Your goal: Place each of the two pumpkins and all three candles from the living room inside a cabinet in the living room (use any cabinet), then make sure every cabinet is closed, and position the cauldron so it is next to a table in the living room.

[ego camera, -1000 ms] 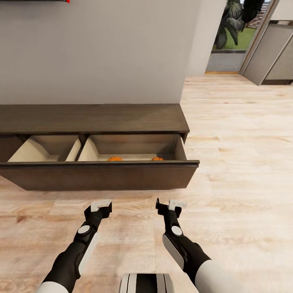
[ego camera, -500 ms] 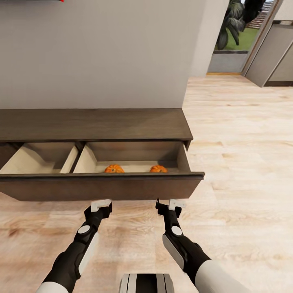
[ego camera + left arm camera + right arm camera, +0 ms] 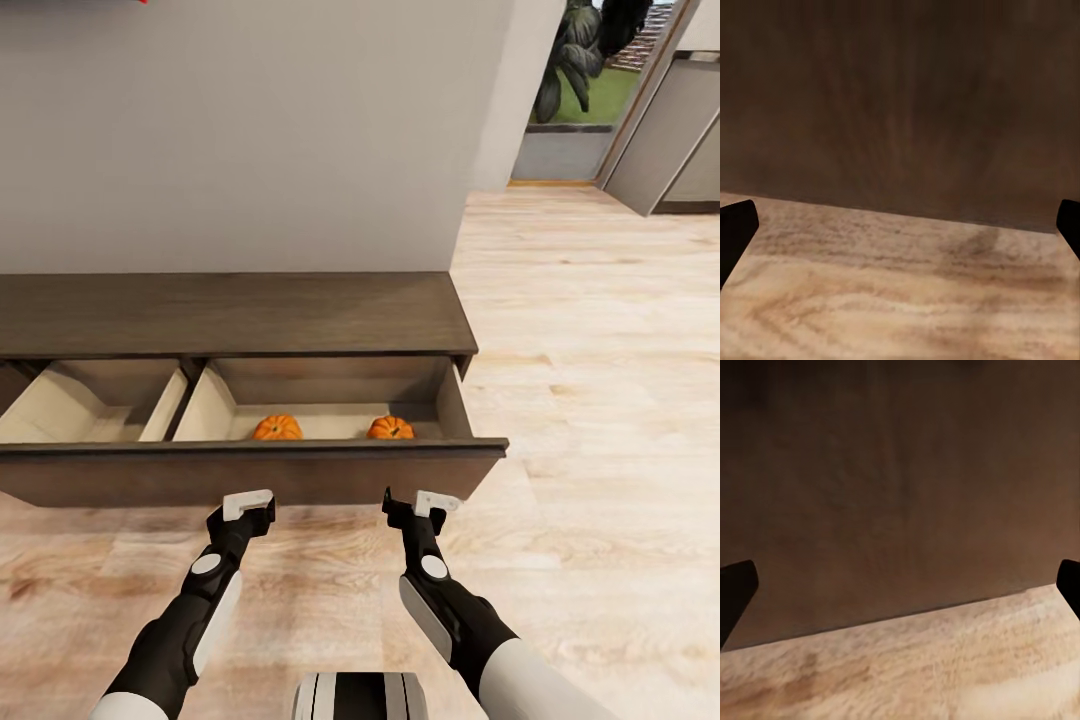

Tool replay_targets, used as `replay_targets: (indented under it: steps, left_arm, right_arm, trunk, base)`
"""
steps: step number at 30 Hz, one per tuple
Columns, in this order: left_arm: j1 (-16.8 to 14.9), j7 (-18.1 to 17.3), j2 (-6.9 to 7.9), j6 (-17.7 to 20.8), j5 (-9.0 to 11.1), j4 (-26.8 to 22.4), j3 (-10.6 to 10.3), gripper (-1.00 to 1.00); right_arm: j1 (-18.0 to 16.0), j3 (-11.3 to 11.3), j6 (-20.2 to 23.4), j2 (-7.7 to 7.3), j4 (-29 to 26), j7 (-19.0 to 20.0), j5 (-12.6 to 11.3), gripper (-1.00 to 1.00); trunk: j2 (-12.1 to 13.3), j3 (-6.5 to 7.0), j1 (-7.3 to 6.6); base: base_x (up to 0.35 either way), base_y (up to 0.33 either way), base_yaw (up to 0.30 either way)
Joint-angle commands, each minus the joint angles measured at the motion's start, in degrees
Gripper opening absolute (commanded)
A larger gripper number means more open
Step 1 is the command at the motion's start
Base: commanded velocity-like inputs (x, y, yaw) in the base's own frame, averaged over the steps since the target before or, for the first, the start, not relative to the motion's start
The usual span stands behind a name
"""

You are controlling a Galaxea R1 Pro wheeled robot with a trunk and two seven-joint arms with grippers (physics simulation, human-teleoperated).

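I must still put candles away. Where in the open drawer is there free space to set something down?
The left compartment of the cabinet looks bare. In the right compartment, free floor lies between the two pumpkins and behind them toward the back wall. The front strip by the pumpkins is most crowded. Both end effectors, left and right, are open before the drawer front.
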Motion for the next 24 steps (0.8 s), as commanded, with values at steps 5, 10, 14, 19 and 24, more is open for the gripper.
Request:
replay_targets:
  steps: [5,10,14,19,24]
  left_arm:
    - [-0.01,0.42,0.03,0.24,0.6,-0.09,-0.13,1.0]
    - [-0.01,0.42,0.03,0.24,0.61,-0.09,-0.1,1.0]
    - [-0.01,0.42,0.03,0.22,0.65,-0.09,-0.12,1.0]
    - [-0.01,0.42,0.03,0.15,0.61,-0.09,-0.12,1.0]
    - [0.02,0.39,0.03,0.12,0.61,-0.09,-0.12,1.0]
  right_arm:
    - [-0.06,0.34,-0.35,-0.02,0.01,-0.31,-0.62,1.0]
    - [-0.06,0.37,-0.38,-0.02,0.02,-0.31,-0.62,1.0]
    - [-0.06,0.34,-0.36,-0.04,0.01,-0.31,-0.62,1.0]
    - [-0.06,0.35,-0.38,-0.05,0.01,-0.31,-0.62,1.0]
    - [-0.06,0.38,-0.38,0.01,0.01,-0.31,-0.59,1.0]
  trunk:
    - [-0.02,-0.04,0.0]
    - [-0.02,-0.04,0.0]
    - [-0.02,-0.04,0.0]
    - [-0.02,-0.04,0.0]
    - [-0.02,-0.04,0.0]
  base:
    - [0.167,0.0,0.0]
    - [0.113,0.0,0.0]
    - [0.082,0.0,0.0]
    - [0.089,0.0,0.0]
    - [0.003,0.0,0.0]
